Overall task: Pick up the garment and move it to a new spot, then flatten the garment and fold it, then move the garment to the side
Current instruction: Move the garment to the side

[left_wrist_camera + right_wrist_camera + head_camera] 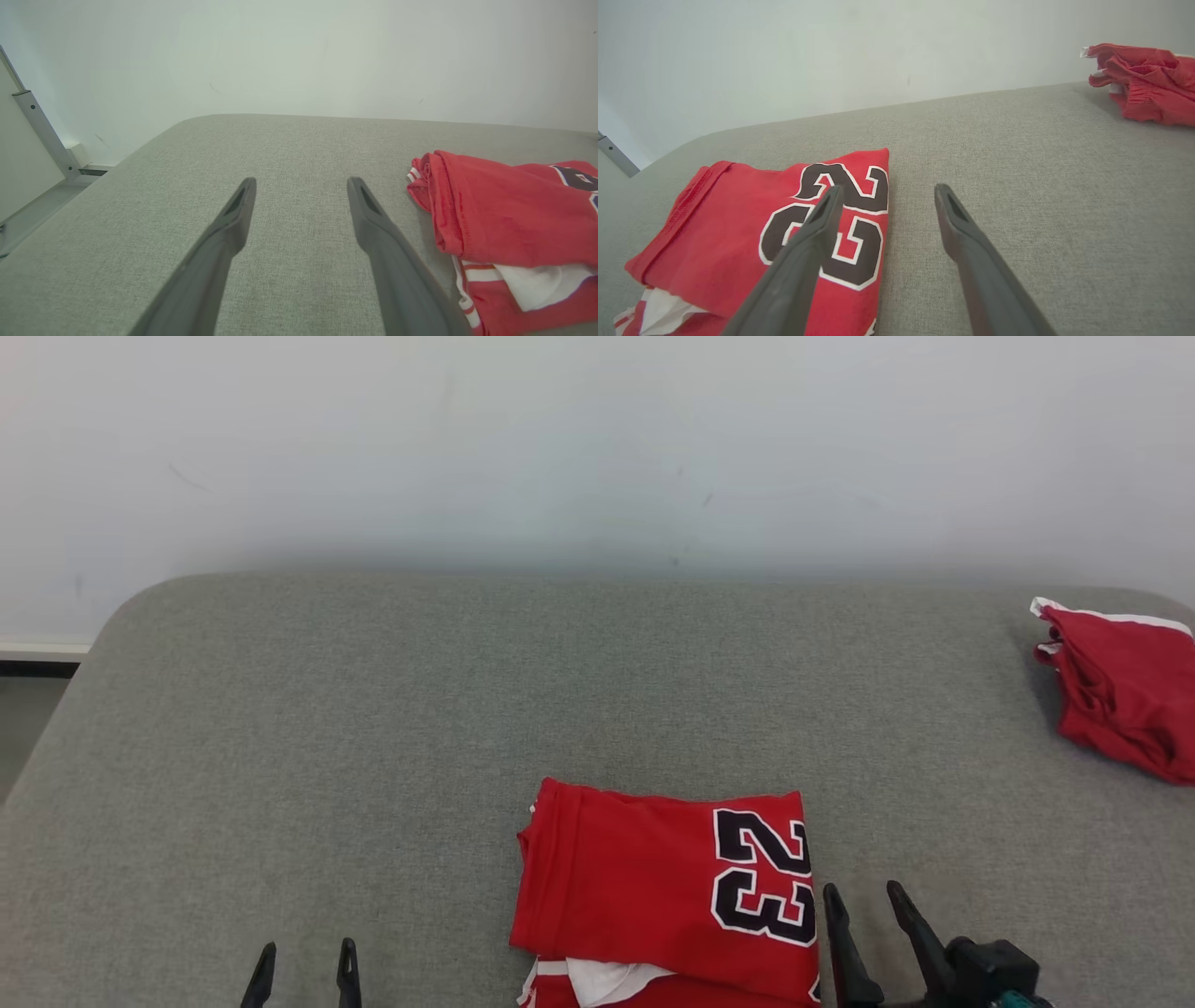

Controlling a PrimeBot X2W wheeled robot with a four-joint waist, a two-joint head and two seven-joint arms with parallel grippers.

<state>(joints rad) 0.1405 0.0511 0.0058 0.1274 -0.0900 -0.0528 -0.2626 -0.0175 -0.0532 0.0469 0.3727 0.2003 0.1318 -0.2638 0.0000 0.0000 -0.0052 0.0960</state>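
A red garment with a black "23" lies folded at the near middle of the grey table; a white patch shows at its near edge. It sits at the right in the left wrist view, garment, and at the left in the right wrist view, garment. My left gripper stands open and empty over bare cloth, well left of the garment. My right gripper is open and empty just past the garment's right edge, its left finger near the number.
A second red garment lies crumpled at the table's far right edge. The grey table ends at a white wall behind. A grey metal frame and floor lie past the table's left edge.
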